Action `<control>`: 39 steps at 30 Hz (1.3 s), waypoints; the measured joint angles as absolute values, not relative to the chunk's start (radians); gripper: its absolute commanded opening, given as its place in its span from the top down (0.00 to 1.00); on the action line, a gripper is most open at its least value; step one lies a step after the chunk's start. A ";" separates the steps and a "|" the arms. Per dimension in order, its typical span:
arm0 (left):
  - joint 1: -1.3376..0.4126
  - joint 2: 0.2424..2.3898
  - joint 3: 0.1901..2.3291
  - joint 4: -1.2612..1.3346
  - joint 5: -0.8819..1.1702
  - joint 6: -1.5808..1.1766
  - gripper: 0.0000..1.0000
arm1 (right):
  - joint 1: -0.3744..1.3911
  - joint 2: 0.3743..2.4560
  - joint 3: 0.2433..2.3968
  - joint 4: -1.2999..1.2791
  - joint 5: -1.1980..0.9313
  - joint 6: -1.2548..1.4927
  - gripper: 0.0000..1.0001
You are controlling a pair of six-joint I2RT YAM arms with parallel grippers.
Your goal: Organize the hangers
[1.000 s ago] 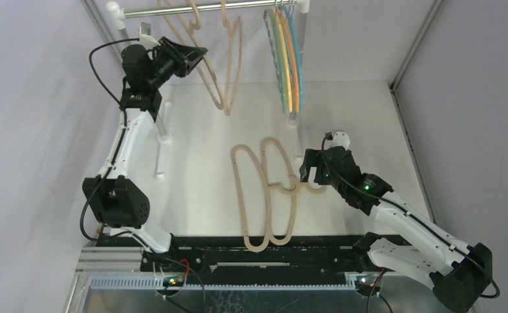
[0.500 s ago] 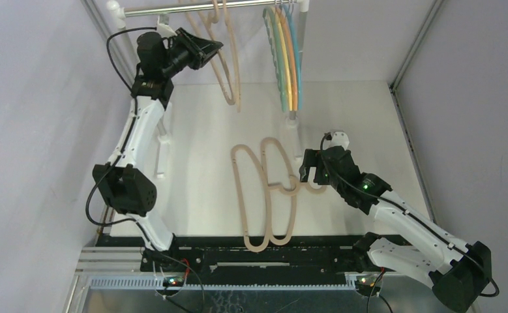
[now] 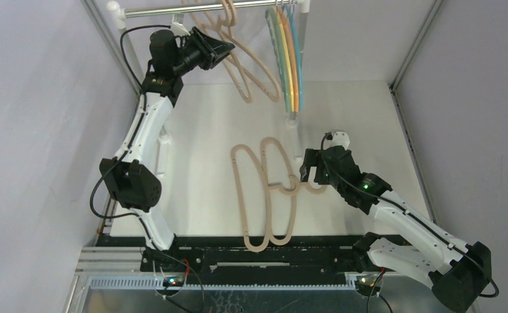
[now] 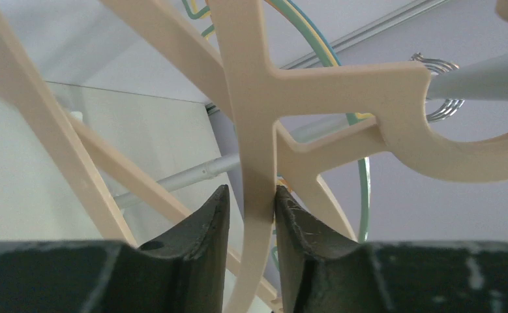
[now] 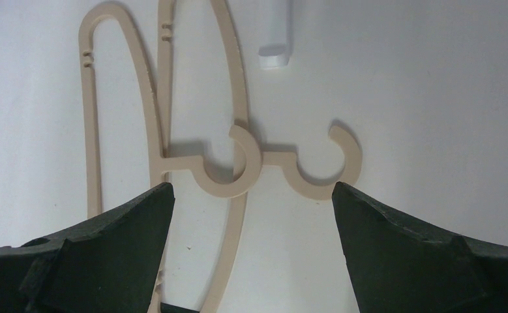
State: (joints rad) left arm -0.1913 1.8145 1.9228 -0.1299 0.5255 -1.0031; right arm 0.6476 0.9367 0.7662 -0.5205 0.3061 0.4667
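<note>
Well, up in the upper left of the overhead view the left claw (image 3: 224, 49) is raised toward the silver rail (image 3: 166, 10) and is opening around a beige hanger (image 4: 254, 98). The wrist view shows both dark fingers (image 4: 205, 225) either side of the flat bar, just below where the stem branches off to the hook. That hook reaches up to the rail, though I cannot tell whether it bears on it. The hanger's body swings out at a slant toward the right. A second beige hanger (image 4: 332, 145) sits close behind the first one, and their bars cross in the wrist view. Just to the right, at the rail's right end, the thin coloured hangers (image 3: 289, 62) in green, yellow, orange and blue hang packed side by side. They dangle straight down beside a white post (image 3: 292, 127). Lower, in the middle of the frame, two more beige hangers (image 3: 244, 195) lie flat on the white worktop (image 3: 199, 130). Their long loops run toward the bottom edge and overlap. Their hooks point right, and one hook lies on top of the bar of the other. Right of those, the right claw (image 3: 308, 173) hovers over the two hooks with its fingers spread wide, gripping nothing.
</note>
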 measured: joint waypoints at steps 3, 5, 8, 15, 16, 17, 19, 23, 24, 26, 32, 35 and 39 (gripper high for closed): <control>-0.191 1.814 1.923 -0.145 0.517 -0.980 0.49 | 0.645 0.937 0.766 -0.521 0.306 0.467 0.00; -0.191 1.812 1.922 -0.157 0.502 -0.958 0.45 | 0.643 0.937 0.766 -0.521 0.306 0.467 0.00; -0.190 1.796 1.917 -0.188 0.481 -0.920 0.41 | 0.643 0.937 0.766 -0.521 0.306 0.467 0.00; -0.179 1.650 1.789 -0.242 0.463 -0.851 0.31 | 0.643 0.937 0.766 -0.520 0.305 0.467 0.00; -0.178 1.619 1.763 -0.245 0.459 -0.840 0.31 | 0.643 0.937 0.766 -0.519 0.304 0.467 0.00; -0.176 1.592 1.741 -0.245 0.455 -0.830 0.31 | 0.643 0.938 0.766 -0.519 0.304 0.467 0.00; -0.172 1.508 1.674 -0.243 0.448 -0.809 0.31 | 0.643 0.942 0.766 -0.516 0.304 0.467 0.00; -0.168 1.345 1.535 -0.224 0.438 -0.776 0.31 | 0.643 0.949 0.764 -0.513 0.301 0.468 0.00; -0.168 1.308 1.501 -0.219 0.436 -0.774 0.33 | 0.643 0.950 0.764 -0.513 0.301 0.468 0.00; -0.169 1.233 1.415 -0.195 0.429 -0.766 0.36 | 0.643 0.952 0.764 -0.513 0.301 0.468 0.00; -0.270 1.025 1.084 -0.202 0.321 -0.721 0.42 | 0.643 0.958 0.764 -0.511 0.301 0.468 0.00; -0.417 0.952 0.920 -0.228 0.209 -0.706 0.45 | 0.643 0.964 0.764 -0.508 0.301 0.468 0.00; -0.647 0.889 0.717 -0.274 0.041 -0.735 0.48 | 0.643 0.964 0.764 -0.506 0.305 0.470 0.00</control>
State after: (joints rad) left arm -0.6468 0.8894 0.7166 -0.2745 0.0406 -0.7353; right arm 0.6430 0.9642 0.7639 -0.5064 0.3050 0.4698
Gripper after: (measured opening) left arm 0.537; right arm 1.000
